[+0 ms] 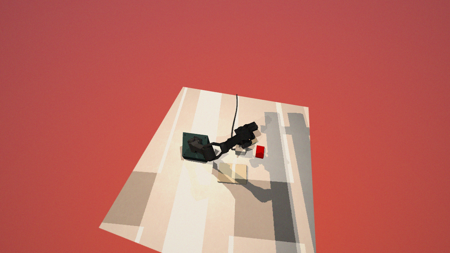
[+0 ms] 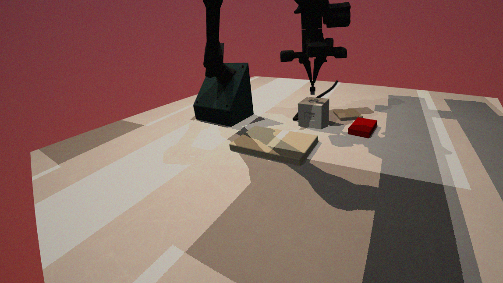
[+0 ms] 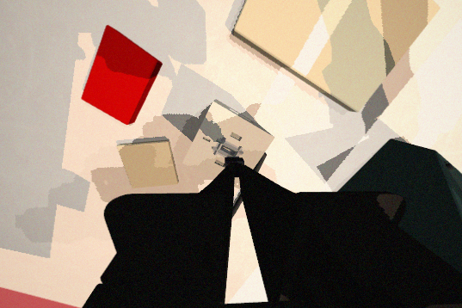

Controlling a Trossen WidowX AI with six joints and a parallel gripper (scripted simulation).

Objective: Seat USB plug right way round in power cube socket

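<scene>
The grey power cube (image 2: 313,113) (image 3: 225,138) (image 1: 240,151) stands on the table, with small sockets on its top face. My gripper (image 2: 312,84) (image 3: 236,170) hangs a short way above the cube's top. It is shut on the small dark USB plug (image 2: 312,89) (image 3: 234,161), which is clear of the socket. In the wrist view the plug sits over the near edge of the cube's top, and the cube looks turned at an angle to the fingers. A black cable (image 1: 235,112) (image 2: 328,89) runs from the cube toward the table's far edge.
A red flat block (image 2: 362,126) (image 3: 120,75) (image 1: 260,151) lies right of the cube. A small tan tile (image 2: 346,113) (image 3: 148,163) lies behind it. A large tan slab (image 2: 274,145) (image 3: 329,47) (image 1: 232,172) lies in front. The arm's dark green base (image 2: 224,96) (image 1: 194,145) (image 3: 415,202) stands to the left.
</scene>
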